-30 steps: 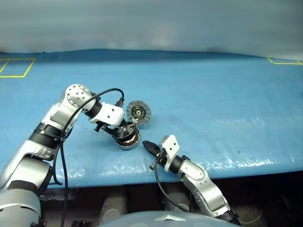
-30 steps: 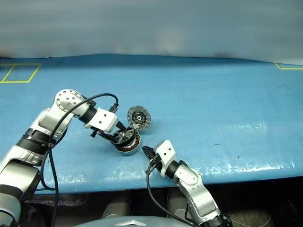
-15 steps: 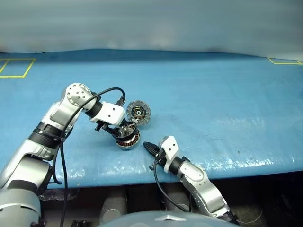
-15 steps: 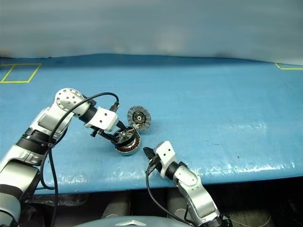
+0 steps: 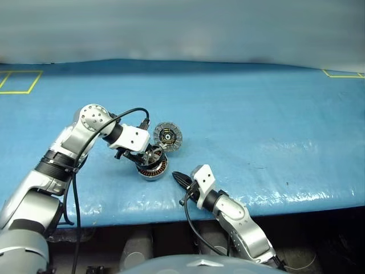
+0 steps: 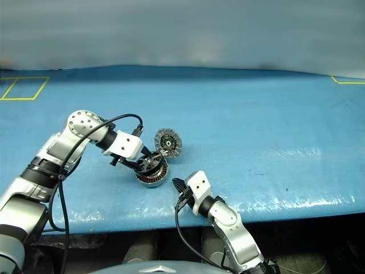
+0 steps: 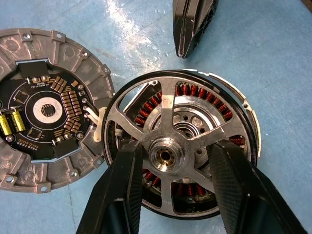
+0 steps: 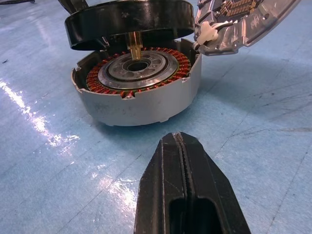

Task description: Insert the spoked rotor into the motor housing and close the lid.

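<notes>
Holding the spoked rotor (image 7: 170,146) by its hub, left gripper (image 7: 171,171) poised over the motor housing (image 8: 141,95), one finger to each side of the hub and closed on it. Rotor seen tilted above the housing rim in the right wrist view, shaft entering the centre hole, near edge lifted clear; not yet seated. Housing resting on the blue table (image 5: 256,114), near the front edge, left of centre.

Right gripper (image 8: 181,146) lying just near-right of the housing, fingers pressed together, nothing held.

Risks, as judged: rotor going down crooked and jamming on the rim or scraping the copper windings (image 8: 97,80), caused by the present tilt. Housing unsecured on a smooth surface, so likely to slide or tip under off-centre pressure. Release before full seating likely to leave the rotor cocked.

Lid (image 7: 46,109) lying with its circuit face up, just far-right of the housing, its edge touching or overlapping the housing rim at a white connector (image 7: 97,127). Connector and lid edge crowding that side of the rotor; possible snag during seating. Yellow floor marks (image 5: 20,81) well apart at the far left, no obstruction.
</notes>
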